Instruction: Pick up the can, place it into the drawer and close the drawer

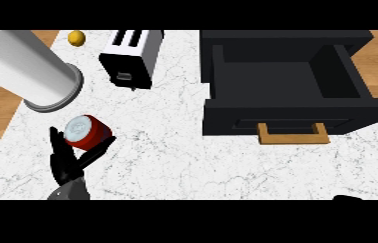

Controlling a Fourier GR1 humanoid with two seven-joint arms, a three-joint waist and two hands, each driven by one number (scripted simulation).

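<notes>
Marble counter carries a red can at about eight o'clock, lying tilted with its silver top showing. Left hand sits just below it, fingers straight and spread, one finger and the thumb flanking the can without curling round it. Black drawer stands open at two o'clock, wooden handle facing down. Toaster at eleven o'clock, lemon beside it. Right hand barely shows at five o'clock; its fingers cannot be told.
</notes>
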